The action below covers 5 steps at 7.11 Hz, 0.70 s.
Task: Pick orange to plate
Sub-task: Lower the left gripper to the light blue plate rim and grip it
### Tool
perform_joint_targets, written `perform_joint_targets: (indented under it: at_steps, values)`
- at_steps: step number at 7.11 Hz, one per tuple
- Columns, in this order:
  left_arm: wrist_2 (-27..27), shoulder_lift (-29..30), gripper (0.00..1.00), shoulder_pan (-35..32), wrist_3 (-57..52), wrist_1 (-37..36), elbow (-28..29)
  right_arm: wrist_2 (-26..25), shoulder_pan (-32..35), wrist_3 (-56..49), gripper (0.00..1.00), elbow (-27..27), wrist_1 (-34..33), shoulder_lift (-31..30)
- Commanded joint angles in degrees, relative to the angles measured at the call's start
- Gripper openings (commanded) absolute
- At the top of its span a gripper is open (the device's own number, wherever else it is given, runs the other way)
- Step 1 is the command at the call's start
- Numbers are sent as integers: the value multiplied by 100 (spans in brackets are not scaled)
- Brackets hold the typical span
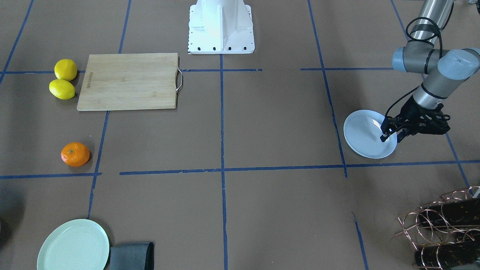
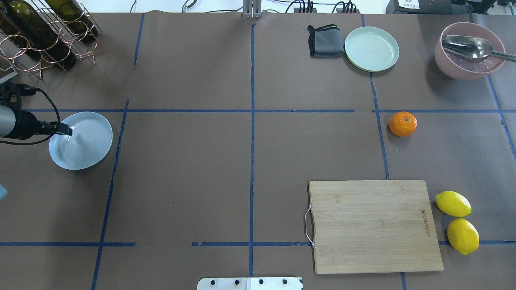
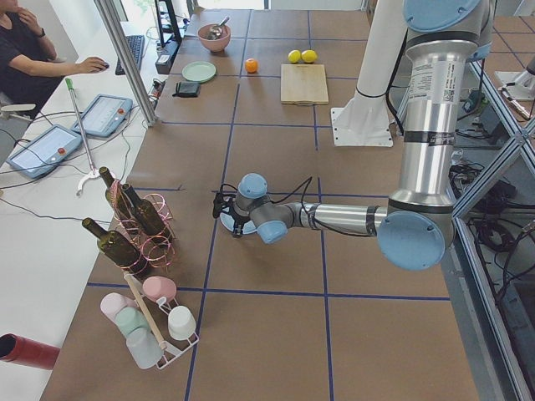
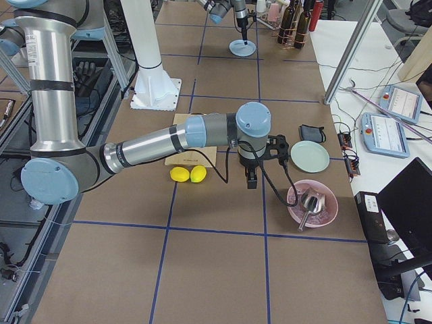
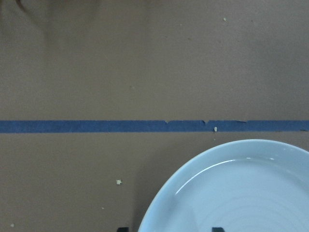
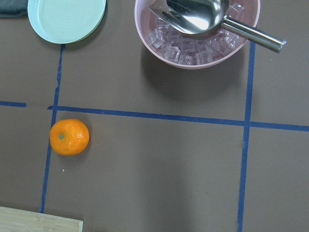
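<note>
The orange (image 2: pixel 402 123) lies alone on the brown table on my right side, also showing as the orange (image 1: pixel 75 154) and, in the right wrist view, as the orange (image 6: pixel 69 137) left of centre. The pale bluish plate (image 2: pixel 86 147) sits far off on my left side. My left gripper (image 1: pixel 391 137) hangs open over the plate (image 1: pixel 362 138), its fingers straddling the rim. The left wrist view holds the plate (image 5: pixel 241 193) at lower right. My right gripper (image 4: pixel 252 182) hovers above the orange's area; it is wide open.
A wooden cutting board (image 2: pixel 373 225) and two lemons (image 2: pixel 453 203) lie near the orange. Beyond it are a mint-green plate (image 2: pixel 371 48), a grey cloth (image 2: pixel 325 41) and a pink bowl (image 2: pixel 447 66) of ice with a metal scoop. A wire bottle rack (image 2: pixel 48 36) stands behind the bluish plate.
</note>
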<state>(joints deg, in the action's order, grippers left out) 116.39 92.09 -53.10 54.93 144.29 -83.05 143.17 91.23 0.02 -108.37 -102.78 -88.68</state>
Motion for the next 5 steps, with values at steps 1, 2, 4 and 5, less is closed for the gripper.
perform_joint_targets:
  at_steps: [1, 2, 4, 5]
  values:
    - [6, -7, 31, 10, 0, 3, -26, 9, 0, 15, 100, -43, -5, 9]
    - [15, -7, 11, 1, 0, 3, -35, 9, 0, 216, 100, -96, 4, 26]
    - [33, -25, 0, -8, -35, 3, -70, 9, 0, 261, 100, -114, 4, 35]
    - [59, -33, 0, -8, -52, 3, -79, 9, 0, 261, 100, -114, 4, 35]
